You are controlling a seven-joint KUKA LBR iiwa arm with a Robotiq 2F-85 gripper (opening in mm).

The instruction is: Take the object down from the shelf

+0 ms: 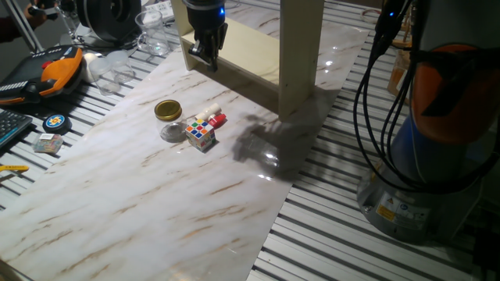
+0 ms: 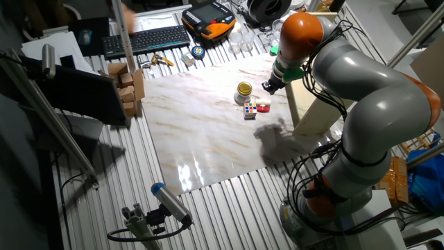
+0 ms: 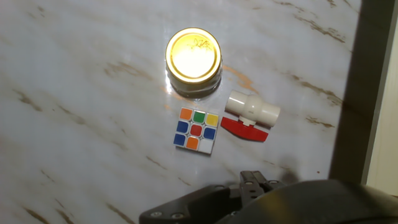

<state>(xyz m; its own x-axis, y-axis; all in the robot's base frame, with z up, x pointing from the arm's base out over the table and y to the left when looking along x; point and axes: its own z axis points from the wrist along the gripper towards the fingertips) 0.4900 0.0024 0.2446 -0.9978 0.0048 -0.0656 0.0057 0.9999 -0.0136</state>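
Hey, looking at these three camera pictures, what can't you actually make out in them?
- Shelf: its top is cut off by one fixed view's upper edge, and the arm hides most of it in the other.
- Whether any object sits on the shelf: not visible.

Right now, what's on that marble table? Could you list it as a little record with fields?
surface: marble-patterned table top
shelf: cream wooden unit at the table's far edge
jar: small glass jar with gold lid, upright
cube: multicoloured puzzle cube, next to the jar
valve: white plastic piece with red handle, beside the cube
grouping: all three small items close together on the table
gripper: hangs above the table in front of the shelf, holding nothing visible
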